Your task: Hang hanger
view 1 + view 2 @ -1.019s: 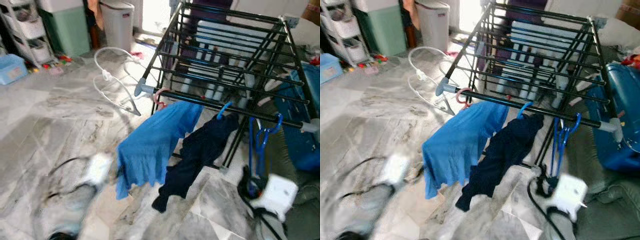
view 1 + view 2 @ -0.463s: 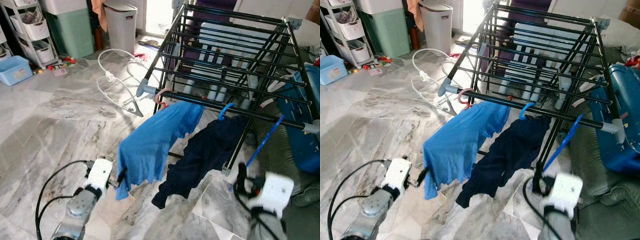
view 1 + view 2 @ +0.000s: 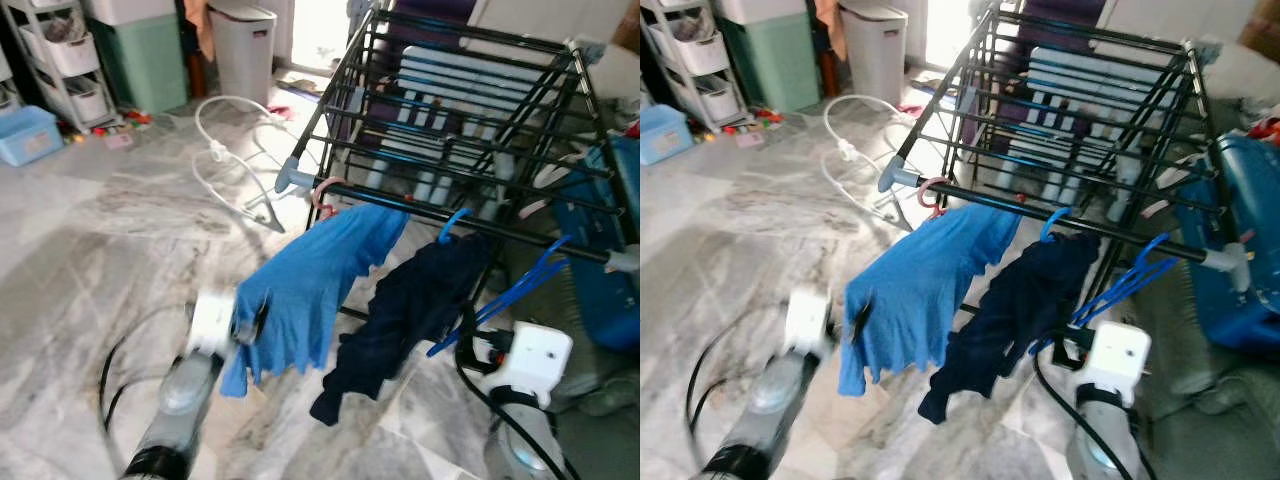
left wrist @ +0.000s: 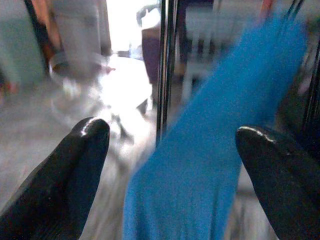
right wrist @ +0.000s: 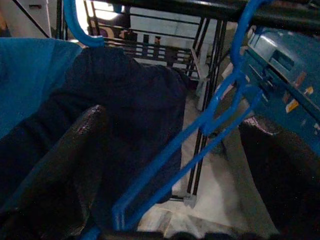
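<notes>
left arm raised forward, left tool (image 4: 170,150) fingers spread | right arm raised, right tool (image 5: 175,150) fingers spread

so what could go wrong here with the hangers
1. The empty blue hanger has its hook at the rail but slants towards the right tool, whose fingers stand wide apart; it may slip off.
2. The left tool, open, is right at the blue shirt; catching the cloth could drag it off its pink hanger.

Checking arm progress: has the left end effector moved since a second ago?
Yes. The left end effector rose toward the drying rack, reaching the blue shirt.
</notes>
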You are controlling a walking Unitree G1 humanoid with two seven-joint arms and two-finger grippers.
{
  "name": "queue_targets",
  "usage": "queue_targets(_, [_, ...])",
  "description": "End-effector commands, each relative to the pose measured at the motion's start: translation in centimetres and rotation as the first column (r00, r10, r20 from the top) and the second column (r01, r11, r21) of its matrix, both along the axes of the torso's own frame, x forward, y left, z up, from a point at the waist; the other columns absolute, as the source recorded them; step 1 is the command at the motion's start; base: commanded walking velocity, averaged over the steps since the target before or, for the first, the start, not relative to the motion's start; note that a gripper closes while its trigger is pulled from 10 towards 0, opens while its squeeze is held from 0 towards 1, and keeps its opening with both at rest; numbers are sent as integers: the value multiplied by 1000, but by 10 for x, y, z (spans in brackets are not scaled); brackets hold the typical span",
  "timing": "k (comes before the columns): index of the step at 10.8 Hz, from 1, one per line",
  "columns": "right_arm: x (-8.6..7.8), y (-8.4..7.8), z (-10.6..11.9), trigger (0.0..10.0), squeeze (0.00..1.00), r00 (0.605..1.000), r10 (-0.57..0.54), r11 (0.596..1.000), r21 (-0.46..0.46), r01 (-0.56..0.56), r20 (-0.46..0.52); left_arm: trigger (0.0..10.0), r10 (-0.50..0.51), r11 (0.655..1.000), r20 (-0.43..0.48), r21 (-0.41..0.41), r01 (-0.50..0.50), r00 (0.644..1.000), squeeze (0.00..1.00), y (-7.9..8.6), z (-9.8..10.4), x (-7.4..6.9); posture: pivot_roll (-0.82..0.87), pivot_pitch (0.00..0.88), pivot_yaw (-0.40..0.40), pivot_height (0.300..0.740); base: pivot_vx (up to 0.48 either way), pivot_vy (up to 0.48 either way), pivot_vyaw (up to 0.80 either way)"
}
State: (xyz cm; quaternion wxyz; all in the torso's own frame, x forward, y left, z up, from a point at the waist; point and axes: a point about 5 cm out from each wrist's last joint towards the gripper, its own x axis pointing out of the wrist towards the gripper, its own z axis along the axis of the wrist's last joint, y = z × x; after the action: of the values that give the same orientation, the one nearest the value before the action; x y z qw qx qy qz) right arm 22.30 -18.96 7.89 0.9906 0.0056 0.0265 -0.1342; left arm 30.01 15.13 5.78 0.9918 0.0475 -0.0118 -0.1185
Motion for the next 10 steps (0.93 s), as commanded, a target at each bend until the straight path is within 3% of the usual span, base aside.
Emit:
queue_targets(1, [2, -4, 0, 10000, 94, 1000, 15, 1000, -28, -15, -14, 10000, -29, 1000, 55, -11, 30, 998, 0, -6, 16, 5, 109, 15, -137, 740, 0, 0, 0])
queue_targets(2, [3, -6, 0, 10000, 4, 1000, 21, 999, -33, -21, -13, 10000, -91, 996, 107, -5, 92, 990, 0, -8, 27, 1, 108, 26, -135, 740, 0, 0, 0])
queue_targets(3, [0, -12, -2, 10000, 0, 1000, 10, 999, -39, -11, -17, 10000, -148, 989, 188, 50, 141, 971, 0, -3, 34, -12, 104, 33, -129, 740, 0, 0, 0])
queue_targets(5, [-4, -13, -6, 10000, 0, 1000, -12, 999, -36, 11, -28, 10000, -130, 992, 272, 33, 125, 953, 0, -14, 61, -3, 102, 28, -127, 740, 0, 0, 0])
queue_targets(6, [-1, -8, -6, 10000, 0, 1000, 7, 999, -34, -8, -24, 10000, -117, 991, 326, -16, 130, 938, 0, -27, 86, 10, 103, 19, -125, 740, 0, 0, 0])
queue_targets(7, [2, -5, -4, 10000, 0, 999, 27, 998, -49, -27, -17, 10000, -150, 986, 310, -29, 167, 939, 0, -32, 91, 12, 103, 14, -118, 740, 0, 0, 0])
queue_targets(8, [3, -6, -4, 10000, 0, 1000, 20, 999, -48, -21, -17, 10000, -153, 986, 289, -27, 167, 945, 0, -32, 86, 10, 101, 12, -116, 740, 0, 0, 0])
queue_targets(9, [0, -8, -7, 10000, 0, 1000, 8, 999, -42, -9, -23, 10000, -112, 994, 150, 10, 112, 982, 0, -28, 58, 7, 105, 14, -114, 740, 0, 0, 0])
queue_targets(10, [-3, -6, -8, 10000, 0, 1000, 9, 999, -40, -11, -29, 10000, -103, 994, 91, 45, 99, 990, 0, -20, 41, 2, 101, 14, -113, 740, 0, 0, 0])
